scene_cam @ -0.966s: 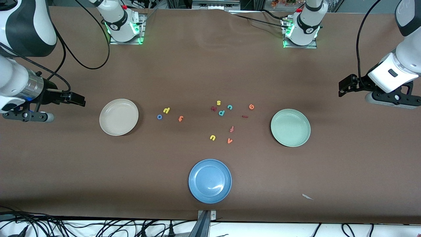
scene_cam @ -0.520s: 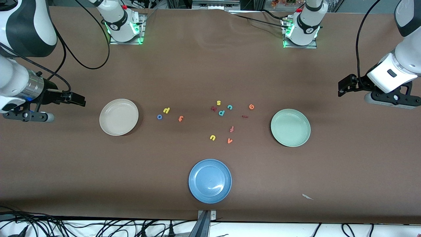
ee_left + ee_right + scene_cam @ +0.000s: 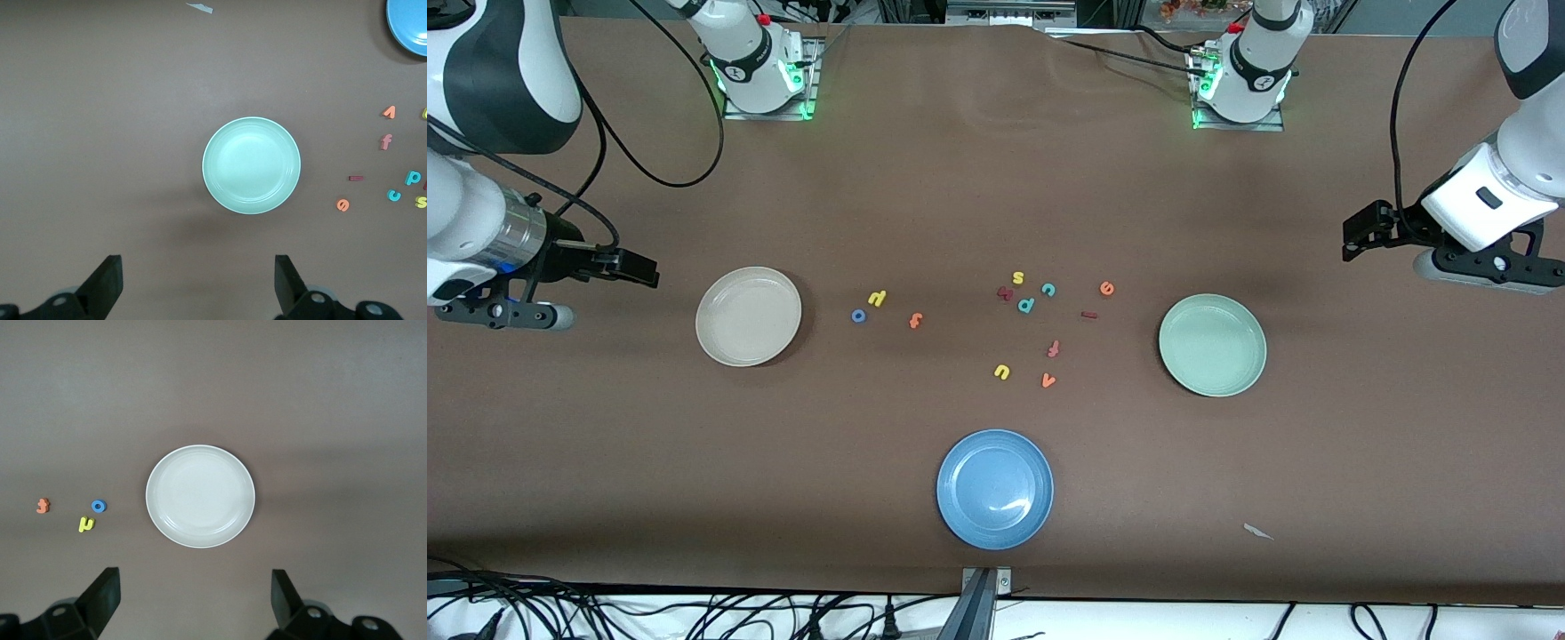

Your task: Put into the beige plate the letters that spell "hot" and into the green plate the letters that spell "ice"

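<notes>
Both claws are hanging spread and empty: right claw (image 3: 636,268) beside the beige plate (image 3: 748,316), left claw (image 3: 1360,238) near the green plate (image 3: 1212,344). Both plates are sitting empty, nothing sorted yet. You're starting with the blue o (image 3: 858,316), just beside the beige plate: descend, pinch it.

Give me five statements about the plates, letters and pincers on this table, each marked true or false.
1. The beige plate holds no letters. True.
2. The blue o lies in the green plate. False: it lies on the table beside the beige plate.
3. Both the left pincer and the right pincer are open. True.
4. The orange e is gripped by the left pincer. False: it lies on the table.
5. The blue plate is nearer the front camera than the green plate. True.
</notes>
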You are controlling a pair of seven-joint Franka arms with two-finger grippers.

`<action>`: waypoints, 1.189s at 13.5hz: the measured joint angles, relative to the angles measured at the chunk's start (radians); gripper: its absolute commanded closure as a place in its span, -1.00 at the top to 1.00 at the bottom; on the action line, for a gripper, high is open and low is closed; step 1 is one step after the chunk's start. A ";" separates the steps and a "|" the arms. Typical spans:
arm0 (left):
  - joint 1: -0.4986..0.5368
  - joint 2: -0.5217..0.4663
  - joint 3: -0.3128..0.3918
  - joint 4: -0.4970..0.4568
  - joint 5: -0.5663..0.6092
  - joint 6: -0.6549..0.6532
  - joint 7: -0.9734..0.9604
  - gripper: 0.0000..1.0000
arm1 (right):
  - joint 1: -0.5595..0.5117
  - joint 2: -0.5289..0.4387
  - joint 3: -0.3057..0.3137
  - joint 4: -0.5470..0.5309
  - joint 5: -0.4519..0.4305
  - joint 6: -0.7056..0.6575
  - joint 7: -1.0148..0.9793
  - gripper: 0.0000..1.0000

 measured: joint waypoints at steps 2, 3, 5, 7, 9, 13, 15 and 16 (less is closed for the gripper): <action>0.000 0.000 0.000 0.000 0.000 0.000 0.000 1.00 | 0.000 0.000 0.001 0.000 0.000 0.000 0.003 0.99; 0.000 0.000 0.000 0.000 0.000 0.000 0.000 1.00 | 0.001 0.000 0.003 0.000 0.000 0.000 0.003 0.99; 0.000 0.000 0.000 0.000 0.000 0.000 0.000 1.00 | 0.001 0.000 0.010 0.000 0.000 0.000 0.005 0.99; 0.000 0.000 0.000 0.000 0.000 0.000 0.000 1.00 | 0.002 0.000 0.012 0.000 0.000 0.000 0.007 0.99; -0.001 0.000 -0.002 0.000 0.000 0.000 0.009 1.00 | 0.002 0.000 0.012 0.000 0.000 0.001 0.016 0.99; -0.049 0.032 -0.041 -0.001 -0.002 -0.001 0.040 1.00 | 0.010 0.001 0.016 0.000 0.000 0.002 0.092 0.99; -0.107 0.085 -0.065 -0.002 -0.002 0.000 0.040 1.00 | 0.041 0.010 0.022 -0.004 0.000 0.017 0.203 0.99; -0.140 0.119 -0.072 -0.001 -0.002 0.009 0.040 1.00 | 0.062 0.019 0.024 -0.006 0.001 0.030 0.255 0.99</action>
